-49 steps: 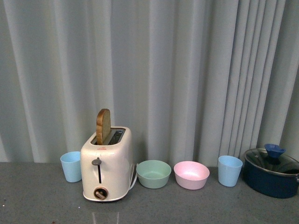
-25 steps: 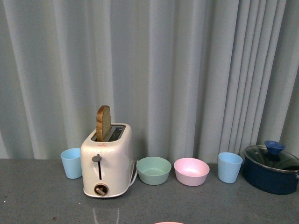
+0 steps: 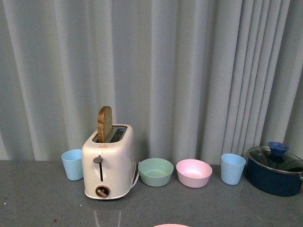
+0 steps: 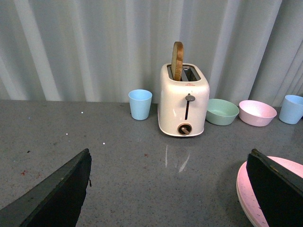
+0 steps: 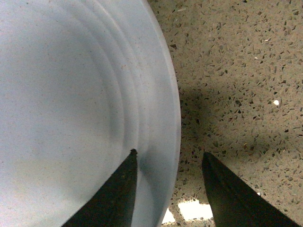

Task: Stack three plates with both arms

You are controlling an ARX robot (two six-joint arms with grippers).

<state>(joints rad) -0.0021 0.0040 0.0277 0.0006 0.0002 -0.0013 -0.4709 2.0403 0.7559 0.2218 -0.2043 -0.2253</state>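
Pale grey pleated curtain (image 3: 189, 71) across the back, speckled grey counter (image 3: 38, 198) in front of it. Along the far edge, left to right: light blue cup (image 3: 72, 164), cream toaster (image 3: 108, 165) w/ a brown bread slice (image 3: 104, 124) standing up out of one slot, green bowl (image 3: 155, 172), pink bowl (image 3: 193, 173), second blue cup (image 3: 233, 169), and a dark blue pot (image 3: 274, 177) w/ a glass lid and blue knob (image 3: 278, 148). The left cup stands just beside the toaster; the two bowls sit close together but apart.

Pink plate (image 4: 244, 191) lies flat on the counter at the near side, about centre – the front view catches only a sliver of its rim at the bottom edge. The left wrist view shows more of it, partly behind one finger.

Left gripper (image 4: 169, 156) hangs over bare counter, aimed toward the toaster, its dark fingers (image 4: 57, 194) spread wide w/ nothing between them.

Right gripper (image 5: 168, 153) is low over the light blue plate (image 5: 71, 94), which lies flat on the counter. Jaws are part-way apart and straddle the plate's rim – one finger (image 5: 113, 198) over the plate's inner slope, the other over the counter just outside. No clamp on the rim; can't tell if either tip touches it.
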